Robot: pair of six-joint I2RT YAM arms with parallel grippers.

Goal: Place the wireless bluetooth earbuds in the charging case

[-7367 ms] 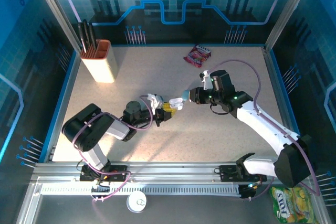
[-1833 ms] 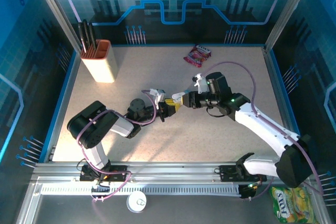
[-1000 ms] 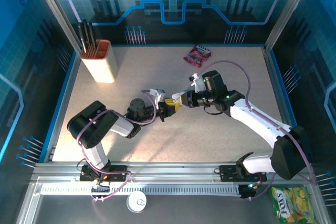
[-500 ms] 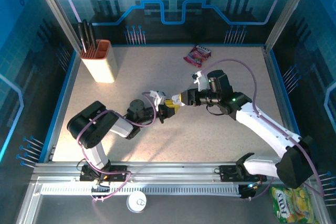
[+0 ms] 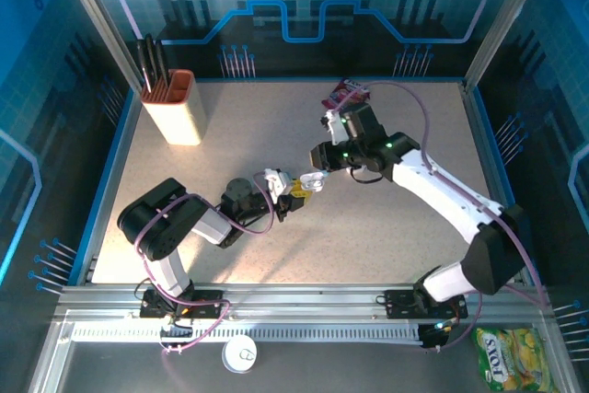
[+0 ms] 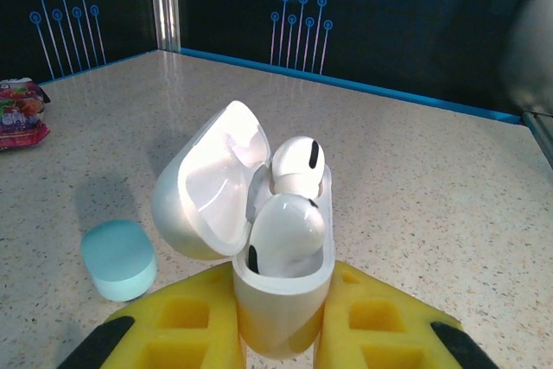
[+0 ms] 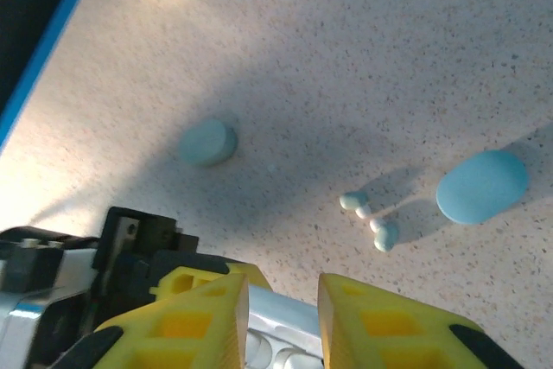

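Left gripper (image 5: 293,192): clamped on the lower body of the white charging case (image 6: 281,308), one yellow finger on each side, holding it upright above the table (image 7: 346,58).
White charging case: the lid (image 6: 212,183) is hinged open and leans to the left in the left wrist view. The mouth faces up.
White earbuds (image 6: 289,226): both sit in the case wells. The nearer one appears to ride high, so it may not be fully seated.
Right gripper (image 7: 283,295): the fingers stand a narrow gap apart and nothing is visibly held. The gripper is poised directly over the open case, which shows through the gap in the right wrist view.
Light-blue earbuds (image 7: 370,215): two lie loose on the table, touching or nearly so, in a short diagonal row. The stems are too small to read for direction.
Light-blue case (image 7: 481,186): lies flat on the table just beside the loose pair, on its right in the right wrist view.
Governing relation: the loose pair lies beyond the right fingertips and off to the right, down on the table surface.
Nearer arm: the right arm, which is free; the left is occupied as the case holder.
Likely next step: either seat the high earbud, or reach across with the right gripper and line the finger gap across the diagonal row.
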